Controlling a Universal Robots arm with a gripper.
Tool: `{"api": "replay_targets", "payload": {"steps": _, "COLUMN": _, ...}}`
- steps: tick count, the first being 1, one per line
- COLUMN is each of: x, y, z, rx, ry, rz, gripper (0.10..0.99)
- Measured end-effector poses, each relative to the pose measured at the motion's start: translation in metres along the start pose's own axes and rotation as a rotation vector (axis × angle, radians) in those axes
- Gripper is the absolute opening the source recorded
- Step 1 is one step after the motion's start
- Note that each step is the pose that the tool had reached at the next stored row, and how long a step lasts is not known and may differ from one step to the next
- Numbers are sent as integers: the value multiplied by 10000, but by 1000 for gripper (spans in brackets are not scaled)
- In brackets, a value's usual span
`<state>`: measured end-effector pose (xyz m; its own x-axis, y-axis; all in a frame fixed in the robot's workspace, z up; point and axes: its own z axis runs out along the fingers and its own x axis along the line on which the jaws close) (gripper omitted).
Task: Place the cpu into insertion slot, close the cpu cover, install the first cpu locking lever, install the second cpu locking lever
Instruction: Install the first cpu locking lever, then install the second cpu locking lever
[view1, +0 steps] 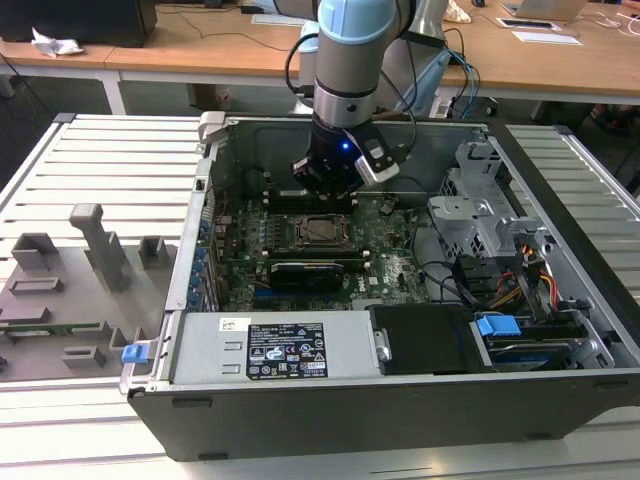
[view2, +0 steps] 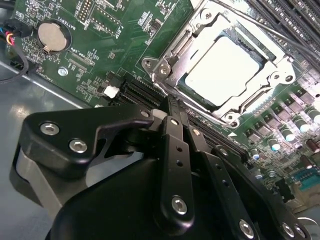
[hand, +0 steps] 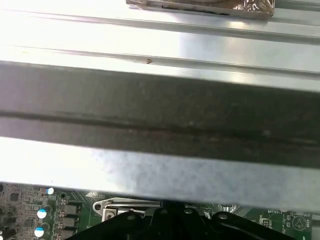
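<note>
The cpu (view2: 220, 67) lies flat in the insertion slot (view2: 232, 119), its silver top showing through the window of the cpu cover (view2: 172, 56), which rests down around it. A thin metal lever rod (view2: 280, 39) runs past the socket's far side; whether it is latched I cannot tell. In the second wrist view, my gripper (view2: 174, 106) is shut with nothing between its black fingers, its tips just short of the socket's edge. In the exterior view the gripper (view1: 326, 186) hangs above the socket (view1: 322, 231), slightly behind it.
The green motherboard (view1: 390, 250) lies inside an open computer case (view1: 330, 400). Black expansion slots (view2: 135, 92) sit by the fingertips. A drive cage (view1: 480, 210) and cables stand at the exterior view's right. The case's metal wall (hand: 160, 105) is close in the first wrist view.
</note>
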<state>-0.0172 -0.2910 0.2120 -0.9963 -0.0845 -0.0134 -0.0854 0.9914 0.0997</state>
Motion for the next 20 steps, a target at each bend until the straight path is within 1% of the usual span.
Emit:
{"api": "replay_targets", "payload": {"steps": 4, "x": 1, "y": -10, "z": -2, "rx": 4, "ry": 4, "rz": 1, "gripper": 106}}
{"api": "replay_targets", "payload": {"steps": 20, "x": 10, "y": -118, "z": -12, "rx": 4, "ry": 3, "rz": 2, "gripper": 106}}
